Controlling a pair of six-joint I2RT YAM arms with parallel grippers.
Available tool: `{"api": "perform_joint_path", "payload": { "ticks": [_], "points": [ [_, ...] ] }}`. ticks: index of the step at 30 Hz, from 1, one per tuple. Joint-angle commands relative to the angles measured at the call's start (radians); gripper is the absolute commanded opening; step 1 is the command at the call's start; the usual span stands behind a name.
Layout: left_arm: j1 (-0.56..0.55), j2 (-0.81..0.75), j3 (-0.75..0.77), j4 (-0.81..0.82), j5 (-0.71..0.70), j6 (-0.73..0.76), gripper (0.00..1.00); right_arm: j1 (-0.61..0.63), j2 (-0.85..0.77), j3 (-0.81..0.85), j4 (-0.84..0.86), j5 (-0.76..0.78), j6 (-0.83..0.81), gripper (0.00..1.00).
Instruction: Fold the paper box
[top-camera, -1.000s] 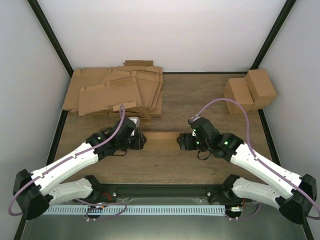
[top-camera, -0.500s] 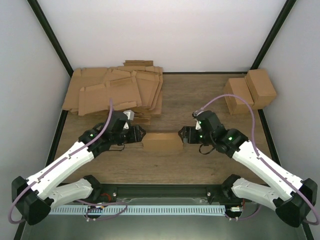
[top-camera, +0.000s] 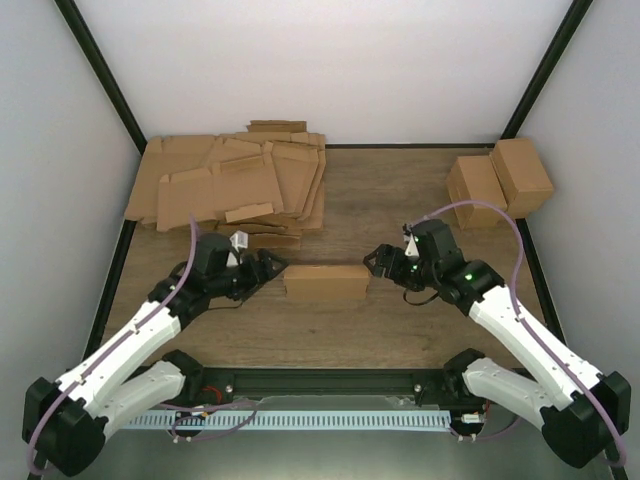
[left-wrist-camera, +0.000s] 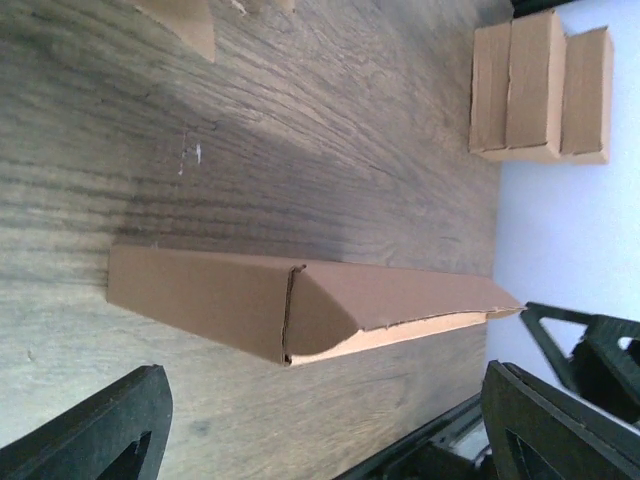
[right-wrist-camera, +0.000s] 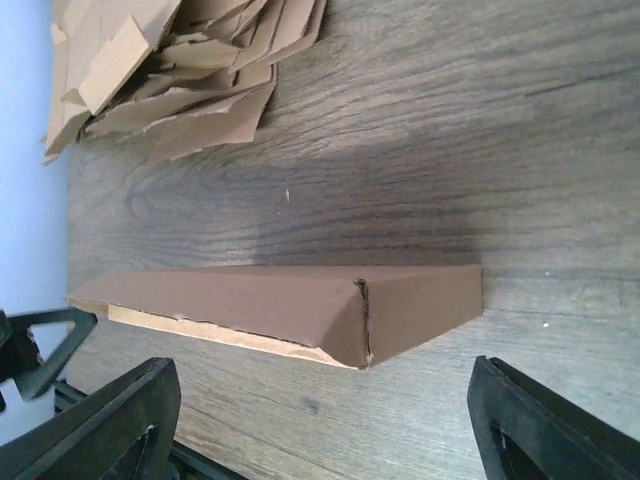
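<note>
The paper box (top-camera: 325, 282) is a wide, shallow brown carton lying on the wooden table between my two grippers. It shows in the left wrist view (left-wrist-camera: 300, 305) and in the right wrist view (right-wrist-camera: 300, 305), with a front flap edge slightly lifted and pale inside. My left gripper (top-camera: 272, 267) is open, just left of the box's left end and apart from it. My right gripper (top-camera: 378, 262) is open, just right of the box's right end and apart from it.
A pile of flat die-cut cardboard sheets (top-camera: 230, 185) lies at the back left. Two taller brown cartons (top-camera: 500, 180) stand at the back right. The black frame rail (top-camera: 330, 380) runs along the near edge.
Both grippers have let go of the box ends and drawn back outward. The box has kept much the same shape and place on the table.
</note>
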Motion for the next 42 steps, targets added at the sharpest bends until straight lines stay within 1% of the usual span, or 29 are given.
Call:
{"api": "perform_joint_path", "payload": {
  "ticks": [1,4,6,8,11,16,21,26,29,33,36,38,42],
  "points": [
    [0.007,-0.085,-0.059,0.08,-0.006,-0.23,0.88,-0.009,-0.044,-0.011,-0.016,0.043,0.183,0.82],
    [0.006,-0.14,-0.093,0.066,-0.06,-0.355,0.89,-0.009,-0.005,0.003,-0.073,0.074,0.238,0.83],
    [0.005,-0.187,-0.133,0.108,-0.063,-0.405,0.89,-0.009,0.022,0.013,-0.099,0.075,0.26,0.83],
    [0.005,-0.218,-0.158,0.14,-0.062,-0.444,0.89,-0.01,0.033,0.007,-0.093,0.045,0.276,0.83],
    [0.005,-0.213,-0.178,0.191,-0.041,-0.478,0.89,-0.009,0.022,-0.013,-0.051,-0.007,0.303,0.83],
    [-0.002,-0.133,-0.18,0.266,0.02,-0.476,0.89,-0.009,0.031,-0.025,-0.008,-0.036,0.318,0.83],
    [-0.006,-0.108,-0.19,0.303,0.022,-0.484,0.86,-0.009,0.048,-0.027,0.012,-0.066,0.336,0.83],
    [-0.006,-0.1,-0.236,0.369,0.017,-0.529,0.79,-0.009,0.059,-0.045,0.054,-0.083,0.362,0.79],
    [-0.007,-0.078,-0.241,0.401,0.023,-0.53,0.76,-0.009,0.069,-0.05,0.071,-0.092,0.378,0.75],
    [-0.008,-0.038,-0.239,0.431,0.036,-0.526,0.75,-0.009,0.068,-0.065,0.09,-0.093,0.408,0.72],
    [-0.009,-0.024,-0.241,0.458,0.041,-0.534,0.74,-0.009,0.053,-0.099,0.128,-0.111,0.459,0.7],
    [-0.008,-0.017,-0.244,0.482,0.047,-0.543,0.71,-0.009,0.035,-0.129,0.164,-0.122,0.505,0.7],
    [-0.009,-0.003,-0.249,0.502,0.054,-0.553,0.63,-0.009,0.005,-0.179,0.225,-0.136,0.564,0.66]
  ]
}}
